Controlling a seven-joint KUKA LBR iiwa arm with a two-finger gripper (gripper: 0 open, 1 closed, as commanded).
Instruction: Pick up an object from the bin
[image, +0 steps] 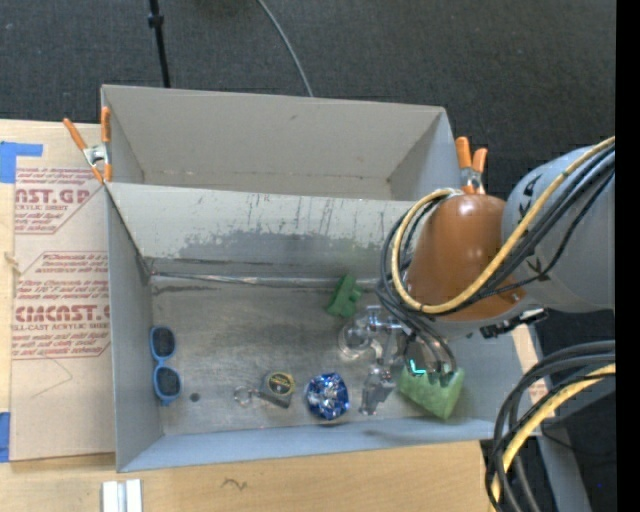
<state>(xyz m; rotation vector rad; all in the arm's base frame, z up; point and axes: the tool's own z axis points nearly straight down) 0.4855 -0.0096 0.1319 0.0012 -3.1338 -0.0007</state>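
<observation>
Where the green block (436, 393) lies in the lower right corner of the bin (128, 330), the gripper (395, 385) hangs just beside it, spread or pressed together I cannot tell, with a blue ball (327, 396) near and sunglasses (163, 362) well apart at the left wall.

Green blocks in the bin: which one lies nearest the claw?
The larger green block, lower right, beside the claw; the smaller green block lies by the back wall.
</observation>
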